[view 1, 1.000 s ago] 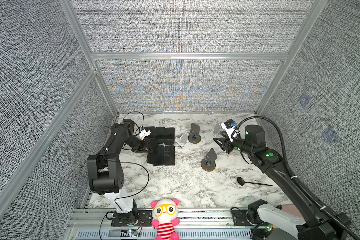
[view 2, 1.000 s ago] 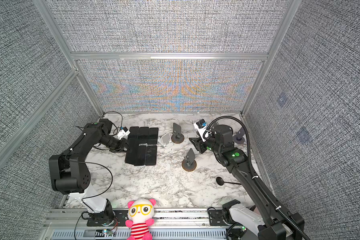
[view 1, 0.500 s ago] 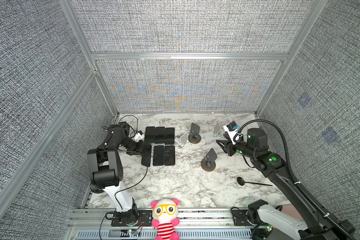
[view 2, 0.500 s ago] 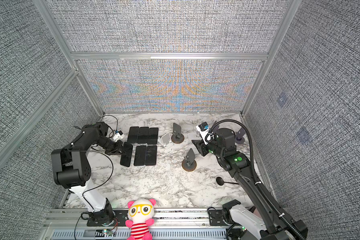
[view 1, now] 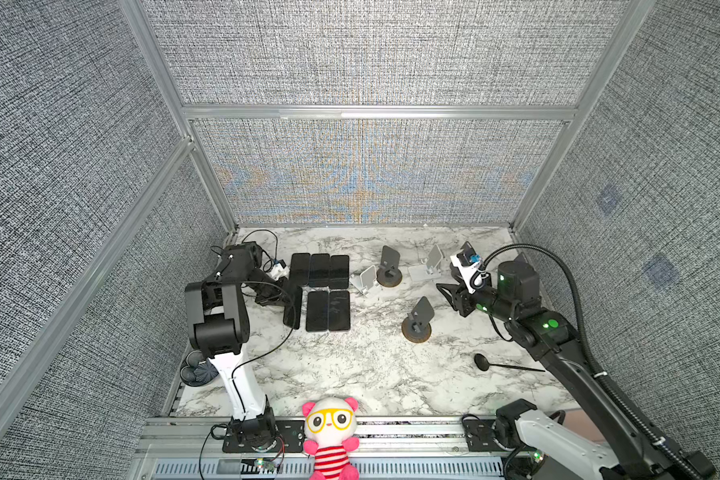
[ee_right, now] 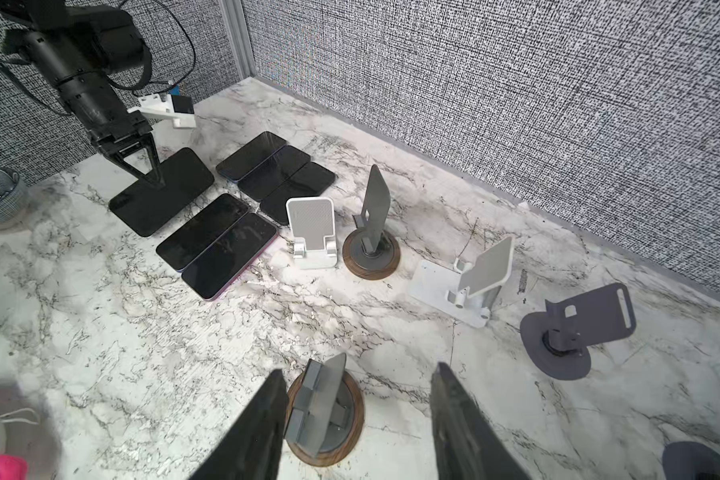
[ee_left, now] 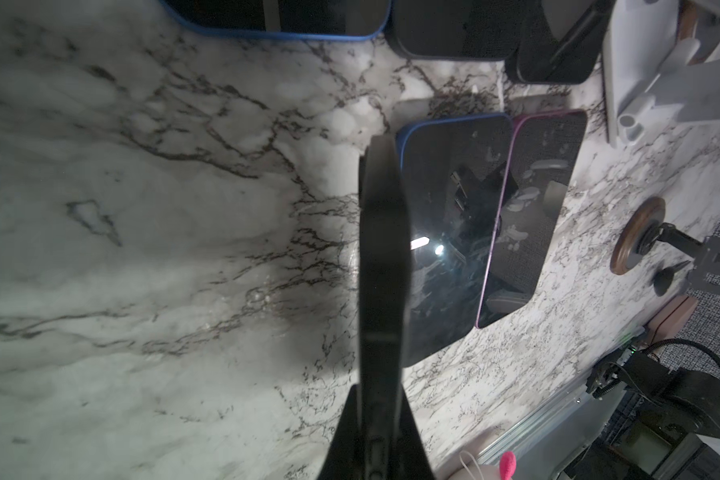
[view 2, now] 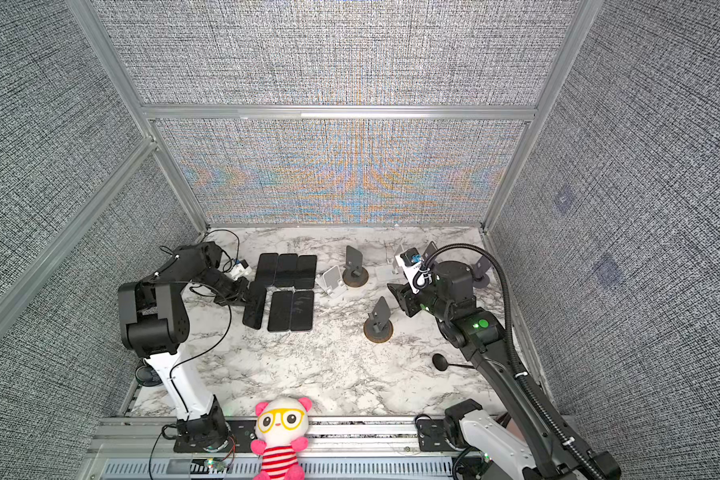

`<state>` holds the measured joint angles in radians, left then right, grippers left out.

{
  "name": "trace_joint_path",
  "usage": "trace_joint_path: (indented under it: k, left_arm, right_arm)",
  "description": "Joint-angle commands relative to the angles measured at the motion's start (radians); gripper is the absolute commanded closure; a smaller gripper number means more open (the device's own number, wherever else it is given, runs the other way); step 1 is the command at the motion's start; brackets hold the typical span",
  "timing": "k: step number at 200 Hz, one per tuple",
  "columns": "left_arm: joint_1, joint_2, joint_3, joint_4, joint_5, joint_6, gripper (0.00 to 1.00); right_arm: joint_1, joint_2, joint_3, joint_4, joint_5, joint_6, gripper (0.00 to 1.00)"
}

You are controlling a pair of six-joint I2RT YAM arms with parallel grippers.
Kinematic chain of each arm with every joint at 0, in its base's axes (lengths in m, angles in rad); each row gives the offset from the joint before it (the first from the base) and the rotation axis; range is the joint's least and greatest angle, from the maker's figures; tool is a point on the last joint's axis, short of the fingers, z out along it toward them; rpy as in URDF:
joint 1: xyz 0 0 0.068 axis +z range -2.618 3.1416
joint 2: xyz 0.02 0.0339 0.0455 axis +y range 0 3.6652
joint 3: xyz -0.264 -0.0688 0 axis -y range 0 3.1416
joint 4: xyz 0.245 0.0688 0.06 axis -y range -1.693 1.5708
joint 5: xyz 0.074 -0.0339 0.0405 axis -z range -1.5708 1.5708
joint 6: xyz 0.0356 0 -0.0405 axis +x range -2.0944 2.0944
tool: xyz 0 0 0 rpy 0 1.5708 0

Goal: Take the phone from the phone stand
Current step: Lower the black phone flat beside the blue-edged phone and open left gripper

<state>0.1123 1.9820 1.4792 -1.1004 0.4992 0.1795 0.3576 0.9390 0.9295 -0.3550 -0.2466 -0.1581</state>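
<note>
Off the stand: phone (view 1: pixel 293 308) clamped in left tool (view 1: pixel 282 296), low beside the flat phones (view 1: pixel 319 270).
Jaws pinch it by the middle of one long side, so it hangs tilted on edge, not flat. Long axis runs front-to-back on the bench (view 1: pixel 350 374), parallel w/ its neighbours. Prob. held this way to set it into the open slot left of the front pair. Touching the bench or not: can't tell. All stands in view look empty. Right tool (ee_right: pixel 359 369) has jaws apart w/ nothing between them, above the wood-base stand (ee_right: pixel 325 415), prob. just waiting clear.
</note>
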Motion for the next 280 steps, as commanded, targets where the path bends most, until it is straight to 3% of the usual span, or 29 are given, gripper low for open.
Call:
trace_joint_path:
  k: [1, 132, 176, 225, 280]
  left_arm:
    - [0.001, -0.001, 0.008, 0.018, 0.000, -0.017, 1.00]
    - [0.001, 0.095, 0.023, 0.038, 0.060, -0.041, 1.00]
    - [0.003, 0.104, 0.015, 0.052, 0.055, -0.070, 0.93]
    - [0.007, 0.110, 0.015, 0.059, 0.036, -0.090, 0.70]
    - [0.009, 0.115, 0.015, 0.058, 0.008, -0.091, 0.66]
  right_arm:
    - [-0.002, 0.002, 0.001, -0.001, 0.009, -0.008, 0.49]
    - [-0.002, -0.003, -0.017, 0.004, 0.020, -0.001, 0.49]
    - [0.001, -0.003, -0.026, 0.008, 0.015, 0.007, 0.49]
    - [0.000, -0.013, -0.034, 0.002, 0.018, 0.002, 0.50]
    - [0.000, -0.020, -0.043, -0.001, 0.020, -0.001, 0.49]
